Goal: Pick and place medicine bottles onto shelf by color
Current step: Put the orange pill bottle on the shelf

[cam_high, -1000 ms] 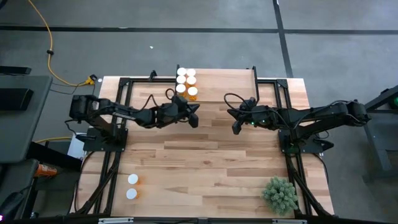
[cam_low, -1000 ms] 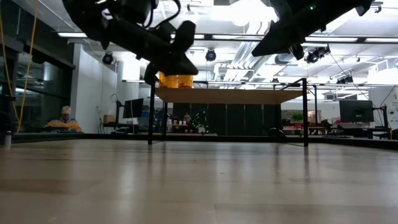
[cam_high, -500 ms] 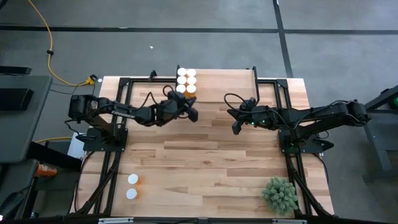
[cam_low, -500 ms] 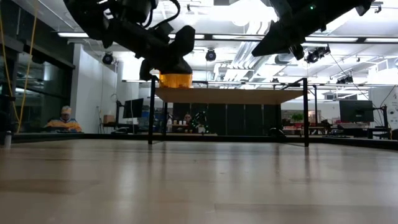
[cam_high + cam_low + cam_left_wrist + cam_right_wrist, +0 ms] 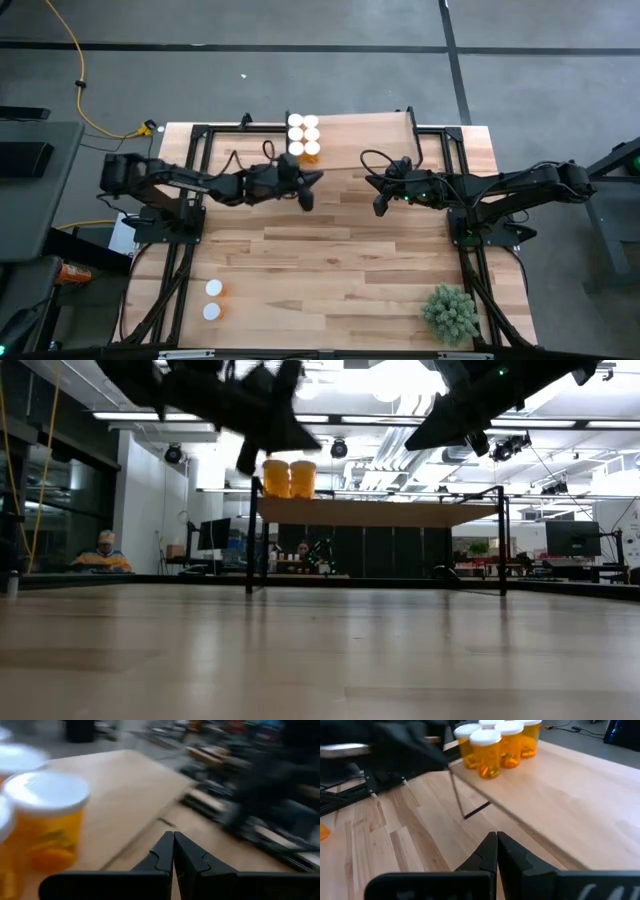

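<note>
Left end effector (image 5: 306, 190): fingers together, empty, just beside the shelf (image 5: 360, 135) corner. Medicine bottles (image 5: 303, 134): clustered on the shelf beyond it. Two bottles (image 5: 212, 299): on the desk (image 5: 340, 260), close together. Right end effector (image 5: 379, 207): fingers together, empty.

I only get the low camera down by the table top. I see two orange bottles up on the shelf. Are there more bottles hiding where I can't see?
Observer: Yes. From above, the medicine bottles on the shelf form a cluster of white caps, clearly more than two.
Operator: Are any left to pick up?
Observer: Two loose bottles stand on the table, near its corner on the left arm's side, far from the shelf.
Operator: Is the left claw holding one?
Observer: No. The left claw is shut with nothing in it, beside the cluster on the shelf.
</note>
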You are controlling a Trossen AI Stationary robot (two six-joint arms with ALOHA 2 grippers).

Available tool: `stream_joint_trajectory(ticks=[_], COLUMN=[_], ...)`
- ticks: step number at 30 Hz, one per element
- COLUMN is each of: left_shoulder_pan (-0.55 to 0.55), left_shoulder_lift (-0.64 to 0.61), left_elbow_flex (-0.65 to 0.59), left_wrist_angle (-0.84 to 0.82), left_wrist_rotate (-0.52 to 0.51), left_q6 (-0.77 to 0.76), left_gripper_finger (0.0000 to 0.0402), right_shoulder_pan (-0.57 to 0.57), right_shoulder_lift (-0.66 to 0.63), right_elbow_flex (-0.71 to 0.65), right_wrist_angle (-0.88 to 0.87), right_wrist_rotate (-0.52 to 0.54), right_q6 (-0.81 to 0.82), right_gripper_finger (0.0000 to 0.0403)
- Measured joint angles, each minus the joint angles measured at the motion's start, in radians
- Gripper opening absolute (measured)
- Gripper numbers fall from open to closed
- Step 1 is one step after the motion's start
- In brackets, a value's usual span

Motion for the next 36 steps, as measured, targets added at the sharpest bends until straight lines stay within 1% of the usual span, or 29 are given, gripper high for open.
stream_joint_trajectory(ticks=[2, 4, 7, 9, 11, 15, 20, 23, 26, 30, 33, 36], left_shoulder_pan=[-0.022, -0.038, -0.054, -0.063, -0.071, -0.076, -0.076, -0.077, -0.077, -0.088, -0.127, -0.193], left_shoulder_lift=[-0.057, -0.123, -0.226, -0.298, -0.367, -0.486, -0.584, -0.621, -0.65, -0.676, -0.684, -0.675], left_elbow_flex=[0.0, 0.002, 0.002, 0.002, 0.001, 0.002, 0.001, 0.001, 0.001, 0.001, 0.003, 0.042], left_wrist_angle=[-0.005, -0.018, -0.078, -0.162, -0.228, -0.363, -0.495, -0.583, -0.658, -0.783, -0.867, -0.967], left_wrist_rotate=[0.096, 0.227, 0.405, 0.464, 0.489, 0.496, 0.496, 0.522, 0.611, 0.714, 0.771, 0.829], left_q6=[0.041, 0.079, 0.118, 0.121, 0.123, 0.15, 0.191, 0.192, 0.187, 0.153, 0.113, 0.078], left_gripper_finger=[0.0, 0.0, 0.0, 0.0, 0.0, 0.0001, 0.0002, 0.0014, 0.0045, 0.0112, 0.0171, 0.0224], right_shoulder_pan=[0.0, 0.0, 0.001, 0.001, 0.001, 0.001, 0.0, 0.0, 0.0, 0.0, 0.0, 0.0], right_shoulder_lift=[0.0, 0.0, 0.0, 0.0, 0.0, 0.0, 0.0, 0.0, 0.0, 0.0, 0.0, 0.0], right_elbow_flex=[0.0, 0.0, 0.0, 0.0, 0.0, 0.0, 0.0, 0.0, 0.0, 0.0, 0.0, 0.0], right_wrist_angle=[0.003, 0.003, 0.002, 0.001, 0.001, 0.003, 0.017, 0.025, 0.025, 0.025, 0.025, 0.023], right_wrist_rotate=[0.0, -0.009, -0.057, -0.097, -0.119, -0.134, -0.134, -0.134, -0.134, -0.134, -0.134, -0.134], right_q6=[0.0, 0.0, -0.001, -0.006, -0.001, 0.018, 0.01, 0.03, 0.063, 0.082, 0.082, 0.081], right_gripper_finger=[0.0, 0.0, 0.0, 0.0, 0.0, 0.0, 0.0, 0.0, 0.0, 0.0, 0.0, 0.0])
